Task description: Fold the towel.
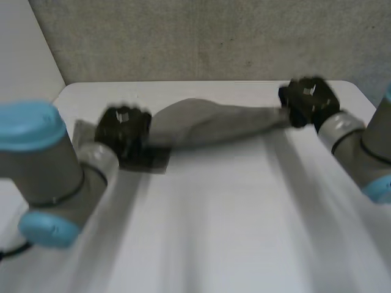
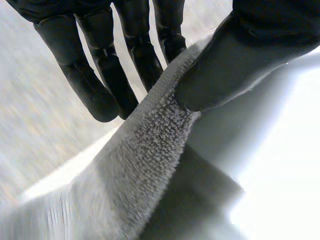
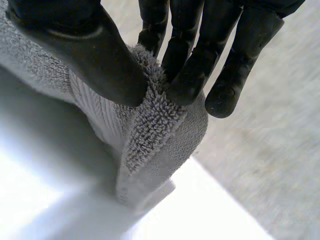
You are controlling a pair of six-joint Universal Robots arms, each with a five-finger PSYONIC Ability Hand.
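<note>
Grey terry towel point(image 1: 214, 124) stretched, pinched btwn left hand point(image 1: 124, 131) & right hand point(image 1: 309, 101).

Towel point(image 1: 214, 122) between left hand point(image 1: 124, 131) and right hand point(image 1: 308, 101), over table point(image 1: 214, 232)

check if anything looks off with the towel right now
The towel is held stretched between the left hand and the right hand, each pinching one end, rather than spread flat. Nothing looks torn or spilled.
</note>
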